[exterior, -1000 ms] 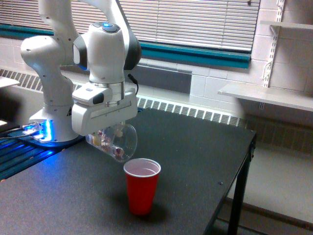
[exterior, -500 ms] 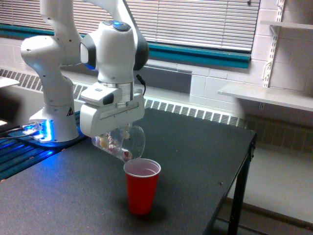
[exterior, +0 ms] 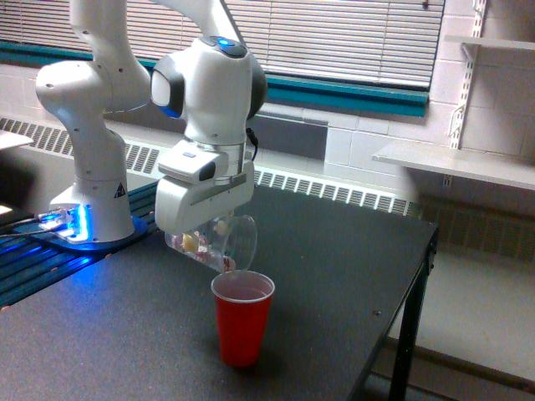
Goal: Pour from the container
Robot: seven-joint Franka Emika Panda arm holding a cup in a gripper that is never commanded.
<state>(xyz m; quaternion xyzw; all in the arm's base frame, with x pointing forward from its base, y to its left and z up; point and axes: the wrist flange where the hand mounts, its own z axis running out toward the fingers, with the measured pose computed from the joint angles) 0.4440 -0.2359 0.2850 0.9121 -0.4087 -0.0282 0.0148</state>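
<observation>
Container [exterior: 219,243]: clear plastic cup, centre-left of frame, tipped well over on its side with the mouth facing the exterior view's right and slightly down; lip now just above the near-left rim of the red cup [exterior: 242,317], the two close but whether touching cannot be told; small whitish and reddish bits lie along its lower wall, some gathered right at the lip.

Change over the last second: container and gripper have travelled toward the exterior view's right and a little up in frame; earlier the mouth already reached over the red cup's left rim; now it overhangs the rim a little further; the bits have slid from the closed end toward the mouth; tilt looks much the same or a touch steeper.

Gripper [exterior: 205,225]: white hand directly above and around the container's closed end; jaws pinch the container, though the fingers themselves are mostly hidden behind the hand body and the plastic.

Red cup: upright, lower centre, on the dark table [exterior: 334,259]; inside looks pale; whether any bits have landed cannot be told.

Judgement: alignment step done, pour just beginning; contents poised at the lip, so a little more tilt should tip them in; risk: the lip sits over the near rim rather than the middle, so bits may fall outside.

Robot base [exterior: 88,192]: left of frame, blue light at its foot; well apart from the cups.
</observation>
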